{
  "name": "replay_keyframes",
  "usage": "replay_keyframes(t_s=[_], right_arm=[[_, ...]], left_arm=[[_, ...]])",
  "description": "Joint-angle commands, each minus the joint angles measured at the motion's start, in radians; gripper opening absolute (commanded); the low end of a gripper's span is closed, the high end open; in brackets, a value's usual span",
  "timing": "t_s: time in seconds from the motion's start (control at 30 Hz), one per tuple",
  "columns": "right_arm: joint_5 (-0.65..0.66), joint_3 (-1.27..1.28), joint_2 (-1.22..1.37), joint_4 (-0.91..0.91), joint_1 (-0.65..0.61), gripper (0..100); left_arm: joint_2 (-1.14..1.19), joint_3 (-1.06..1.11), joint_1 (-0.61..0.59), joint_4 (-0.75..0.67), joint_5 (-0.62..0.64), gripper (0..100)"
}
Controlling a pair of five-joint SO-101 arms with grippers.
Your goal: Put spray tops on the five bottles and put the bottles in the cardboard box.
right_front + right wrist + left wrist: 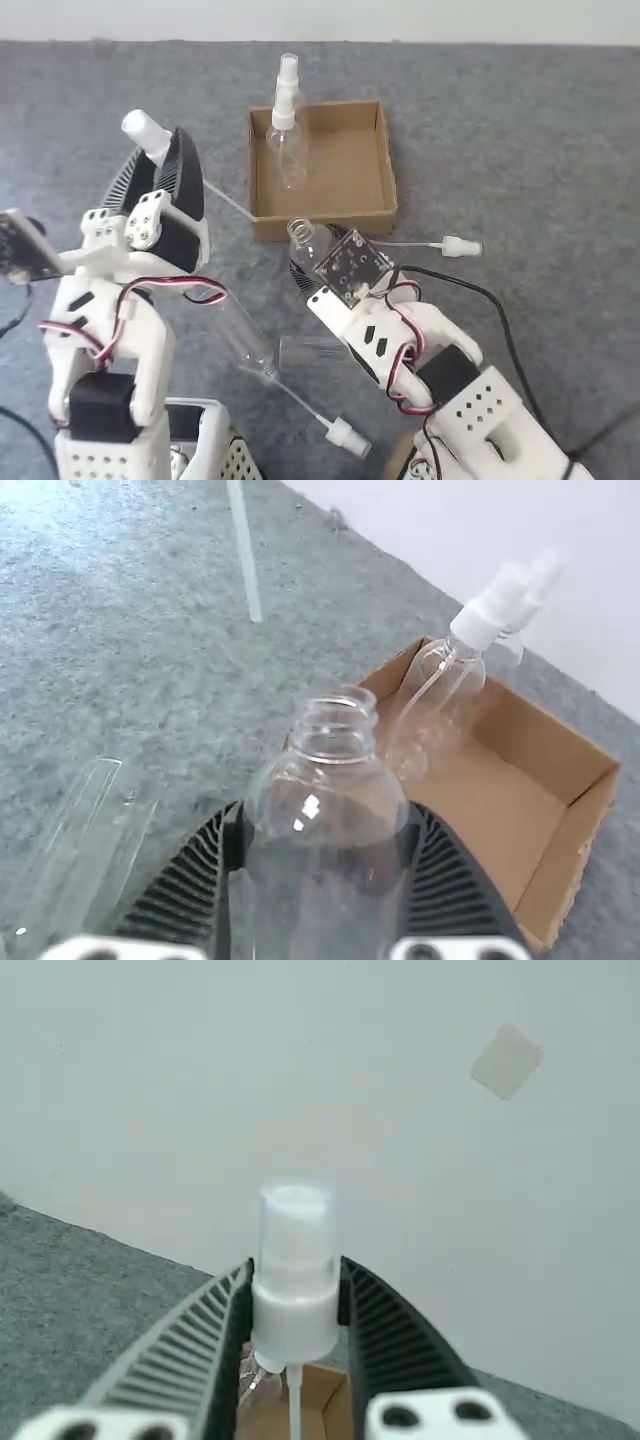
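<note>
Left gripper [295, 1265] clamped on spray top [295, 1222], tube hanging free, raised, likely for insertion. Right gripper [325, 825] clamped round open bottle [330, 770], neck up to receive it, beside cardboard box [385, 180] mid-tabletop. Two capped bottles [287, 150] inside.

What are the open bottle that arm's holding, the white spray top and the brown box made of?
The bottle looks like clear, glossy plastic, though glass can't be ruled out: it is see-through, with bright highlights. The spray top looks like smooth, opaque white plastic. The cardboard box is matte brown with thin walls.
</note>
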Motion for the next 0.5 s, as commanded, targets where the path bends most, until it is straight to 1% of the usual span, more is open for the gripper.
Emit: replay_keyframes(t_s=[0.0,0.13,0.2,0.33,0.47], right_arm=[[0.060,0.037,-0.021,-0.125,-0.007,3.1],[0.069,0.086,-0.019,-0.209,-0.008,3.1],[0.069,0.098,-0.019,-0.228,-0.008,3.1],[0.069,0.106,-0.019,-0.225,-0.038,3.1],[0.069,0.106,-0.019,-0.222,-0.054,3.1]], left_arm=[[-0.011,-0.059,0.003,-0.031,0.020,2],[-0.011,-0.059,0.006,-0.031,0.021,2],[-0.011,-0.062,0.037,-0.031,0.017,2],[-0.011,-0.061,0.094,-0.031,0.014,2],[-0.011,-0.058,0.107,-0.032,0.014,2]])
